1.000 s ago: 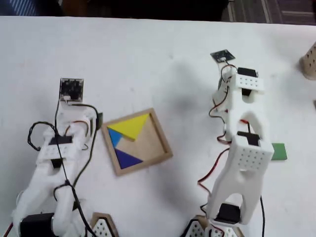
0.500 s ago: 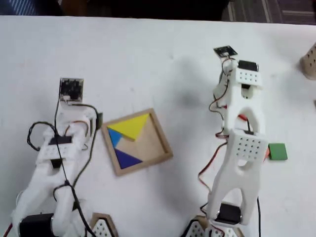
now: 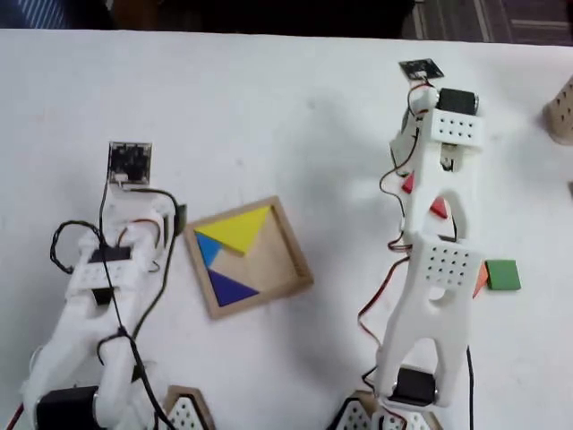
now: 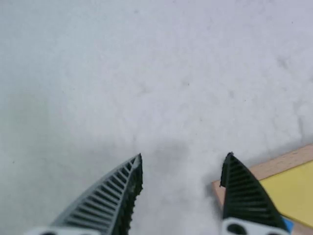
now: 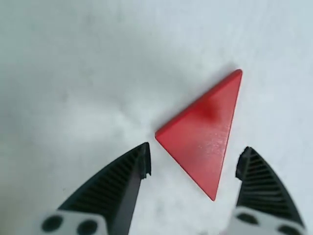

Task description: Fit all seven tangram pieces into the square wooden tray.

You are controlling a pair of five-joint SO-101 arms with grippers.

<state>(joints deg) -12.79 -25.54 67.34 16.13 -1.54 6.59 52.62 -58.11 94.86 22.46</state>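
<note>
The square wooden tray point(image 3: 295, 265) lies mid-table, holding a yellow triangle point(image 3: 237, 228), a light blue piece point(image 3: 208, 248) and a dark blue triangle point(image 3: 231, 288). My left gripper point(image 4: 182, 159) stands open over bare table just beside the tray's corner point(image 4: 274, 166). My right gripper point(image 5: 194, 152) is open, one finger on either side of a red triangle point(image 5: 203, 134) lying flat on the table. In the high view, bits of that red triangle point(image 3: 438, 208) peek out from under the right arm. A green square point(image 3: 503, 275) and an orange piece point(image 3: 480, 279) lie beside that arm.
A perforated wooden object point(image 3: 561, 112) stands at the table's right edge. Wooden-edged arm bases point(image 3: 183, 408) sit along the front edge. Red and black cables point(image 3: 389, 269) hang beside the right arm. Wide white table stretches behind the tray.
The right arm has stretched farther from its base, uncovering the red triangle, the orange piece and more of the green square. The left arm and tray have not moved.
</note>
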